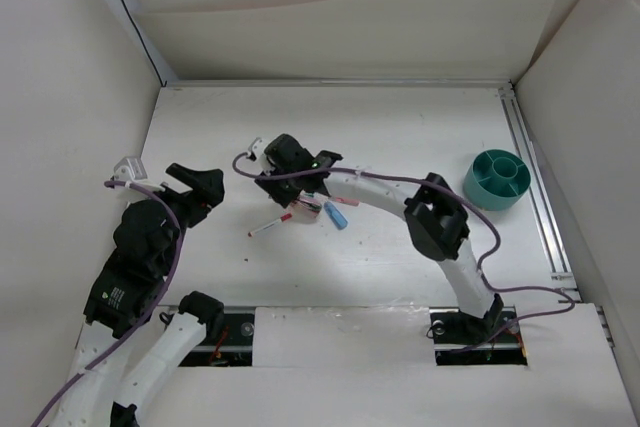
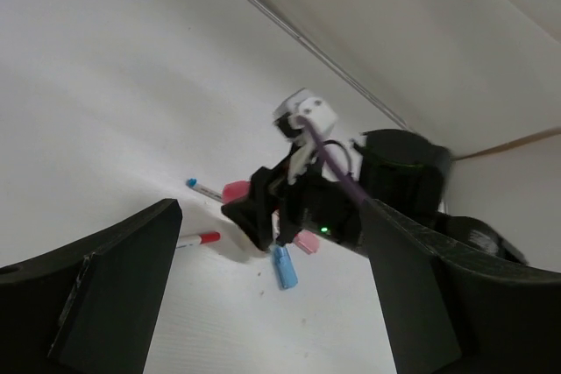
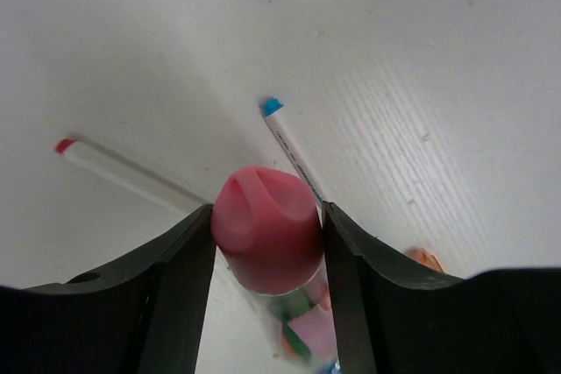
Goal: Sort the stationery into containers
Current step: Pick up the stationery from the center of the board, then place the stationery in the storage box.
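Note:
My right gripper (image 1: 300, 201) is shut on a clear cylinder with a pink cap (image 3: 267, 238), holding it by the cap just above the table; pink and green bits show inside it. A thin red-tipped white pen (image 1: 270, 225) lies to its left, and also shows in the right wrist view (image 3: 123, 172). A blue-tipped pen (image 3: 294, 151) lies beyond the cap. A light blue capsule (image 1: 336, 215) and a pink piece (image 2: 304, 242) lie beside the gripper. An orange piece (image 3: 425, 258) is at the right. The teal organizer (image 1: 497, 179) stands far right. My left gripper (image 1: 200, 192) is open and empty, left of the items.
A metal rail (image 1: 530, 167) runs along the table's right edge, just beyond the organizer. White walls enclose the back and both sides. A small white bracket (image 1: 128, 165) sits at the left edge, near my left arm.

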### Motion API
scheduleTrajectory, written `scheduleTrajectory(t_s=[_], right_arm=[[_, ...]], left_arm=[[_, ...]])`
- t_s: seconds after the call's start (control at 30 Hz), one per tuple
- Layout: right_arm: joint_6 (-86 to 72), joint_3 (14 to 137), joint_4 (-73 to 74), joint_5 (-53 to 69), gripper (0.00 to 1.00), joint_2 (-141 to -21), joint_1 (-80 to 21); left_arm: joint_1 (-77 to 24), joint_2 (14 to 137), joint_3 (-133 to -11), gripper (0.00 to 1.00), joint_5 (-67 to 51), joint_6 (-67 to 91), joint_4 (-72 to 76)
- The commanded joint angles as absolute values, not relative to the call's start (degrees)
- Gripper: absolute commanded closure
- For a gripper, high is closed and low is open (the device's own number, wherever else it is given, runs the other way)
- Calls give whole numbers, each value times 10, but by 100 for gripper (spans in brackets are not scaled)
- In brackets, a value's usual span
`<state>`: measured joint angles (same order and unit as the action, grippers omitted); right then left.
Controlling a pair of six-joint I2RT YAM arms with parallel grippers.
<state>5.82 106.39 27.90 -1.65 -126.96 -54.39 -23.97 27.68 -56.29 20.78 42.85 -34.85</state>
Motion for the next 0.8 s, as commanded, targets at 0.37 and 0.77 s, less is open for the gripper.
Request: scheduleTrajectory(t_s=[0.37,0.77], right_arm=[[-68,867,97,79,76,-935,-346],[-164,754,130,-82,77,-737,-149]], left_arm=[[-239,295,-500,25,90,432,-233],[-245,359,-384,37,-76,430,-66]])
